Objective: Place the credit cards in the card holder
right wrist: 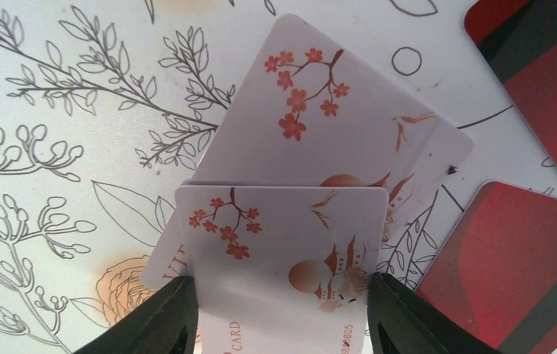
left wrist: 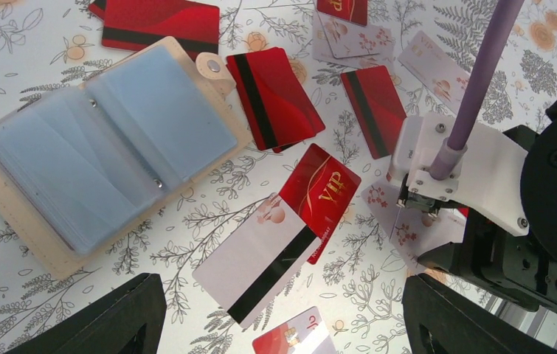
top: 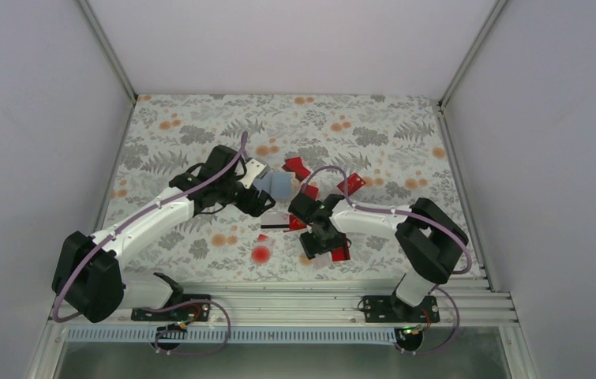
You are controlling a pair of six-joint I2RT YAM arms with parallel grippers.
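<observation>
The card holder [left wrist: 113,140] lies open on the table, its light blue sleeves facing up; it also shows near the table's middle [top: 276,185]. Credit cards lie scattered beside it: a white one with a black stripe [left wrist: 257,262], a red VIP card [left wrist: 323,195] and more red ones [left wrist: 275,96]. My left gripper [left wrist: 282,295] hangs open above the white striped card, nothing between its fingers. My right gripper [right wrist: 282,295] is shut on the two side edges of a pale blossom-print card [right wrist: 282,243], above another pale card [right wrist: 349,125].
A round red blot [top: 260,253] is printed on the flowered cloth near the front. Red cards [right wrist: 511,265] lie right of my right gripper. The right arm's wrist [left wrist: 482,169] stands close to my left gripper. Grey walls enclose the table.
</observation>
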